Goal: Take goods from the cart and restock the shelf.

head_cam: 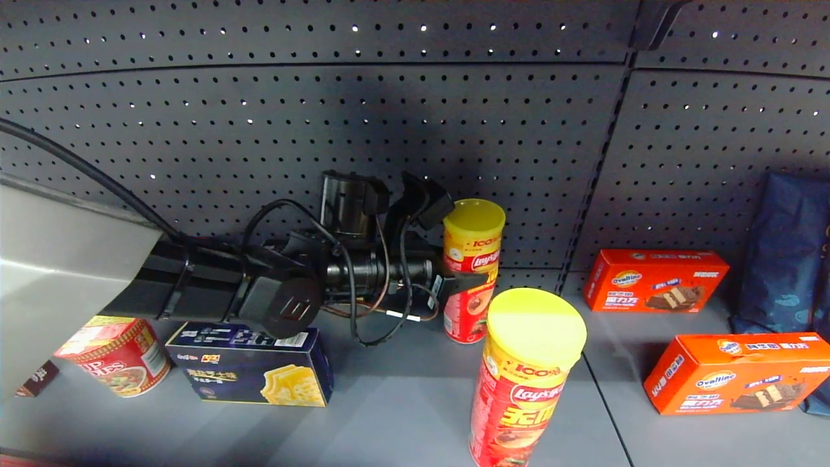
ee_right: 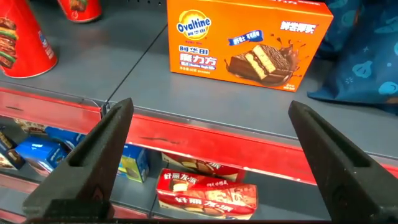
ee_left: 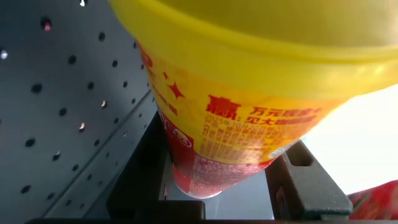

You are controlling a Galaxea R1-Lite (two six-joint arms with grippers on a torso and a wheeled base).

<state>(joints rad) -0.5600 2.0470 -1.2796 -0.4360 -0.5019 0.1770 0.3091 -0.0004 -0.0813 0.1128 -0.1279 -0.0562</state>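
- Left gripper (head_cam: 468,284): fingers (ee_left: 306,190) closed either side of a red cylindrical crisp can with a yellow plastic lid (head_cam: 473,250), gripping it at mid-height.
- The held can is upright at the back of the grey metal shelf (head_cam: 389,402), near the perforated back panel (head_cam: 389,130).
- A second, matching can (head_cam: 526,383) stands nearer the front edge, apart from the first.
- Right gripper (ee_right: 210,111): fingers spread wide, nothing held, facing an orange cardboard box (ee_right: 249,43).

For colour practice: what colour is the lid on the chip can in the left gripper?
Yellow. The chip can shows its lid best in the head view.
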